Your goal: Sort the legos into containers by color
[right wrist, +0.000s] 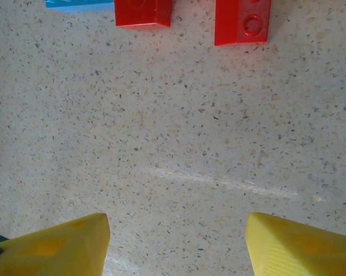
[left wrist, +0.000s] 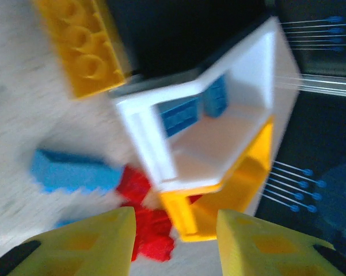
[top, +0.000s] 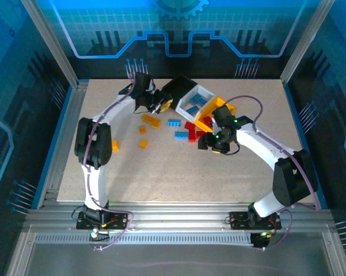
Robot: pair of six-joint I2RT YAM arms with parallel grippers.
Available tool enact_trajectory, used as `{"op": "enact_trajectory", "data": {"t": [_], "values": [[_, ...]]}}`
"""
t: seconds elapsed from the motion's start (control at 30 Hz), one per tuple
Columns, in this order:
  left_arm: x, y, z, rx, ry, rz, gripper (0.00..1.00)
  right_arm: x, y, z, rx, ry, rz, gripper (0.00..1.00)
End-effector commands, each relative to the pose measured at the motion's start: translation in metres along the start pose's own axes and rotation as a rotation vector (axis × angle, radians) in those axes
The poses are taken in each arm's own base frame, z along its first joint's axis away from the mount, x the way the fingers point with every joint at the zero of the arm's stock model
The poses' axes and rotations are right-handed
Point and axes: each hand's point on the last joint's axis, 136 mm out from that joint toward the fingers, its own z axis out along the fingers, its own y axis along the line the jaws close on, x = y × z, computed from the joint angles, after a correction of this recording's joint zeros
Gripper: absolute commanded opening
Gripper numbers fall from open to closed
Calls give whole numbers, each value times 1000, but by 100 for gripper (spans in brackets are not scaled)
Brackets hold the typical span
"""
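White bin (left wrist: pixel 147 132) is the reference. Black bin (top: pixel 181 85) touches its far-left side and yellow bin (left wrist: pixel 247 178) touches its near-right side. All three are tilted in a diagonal row. Blue legos (left wrist: pixel 181 112) lie inside the white bin.

On the table:
- Red legos (top: pixel 193 131) are clustered just in front of the white bin.
- Two blue ones (top: pixel 174 122) are near it, to the front-left.
- Orange ones (top: pixel 151 120) are further left, with a stray (top: pixel 114 145) well apart.

Left gripper (left wrist: pixel 175 215) is just beside the white bin's left corner. Its jaws are partly apart with nothing between them. That view is blurred. An orange brick (left wrist: pixel 83 43) sits by the black bin.

Right gripper (right wrist: pixel 177 221) is in front of the white bin, past the reds, over bare table. Its jaws are apart and hold nothing.
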Motion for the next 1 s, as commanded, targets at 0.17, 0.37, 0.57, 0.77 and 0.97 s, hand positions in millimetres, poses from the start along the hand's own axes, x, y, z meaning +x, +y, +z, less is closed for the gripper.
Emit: {"op": "enact_trajectory", "data": {"t": [0.17,0.37,0.57,0.77,0.97], "values": [[-41,-47,38,174,-8,56,43,-7,5,-11,-18,-12,4,65],[-53,8,17,-151,-74,79,56,-14,7,-4,-22,1,8,65],[-75,53,-29,-441,-117,219,63,-17,18,6,-35,31,-3,65],[-92,104,-47,-612,-82,262,69,-19,28,12,-33,64,-30,65],[-96,127,-31,-626,-47,235,74,-26,35,12,-32,77,-49,65]]}}
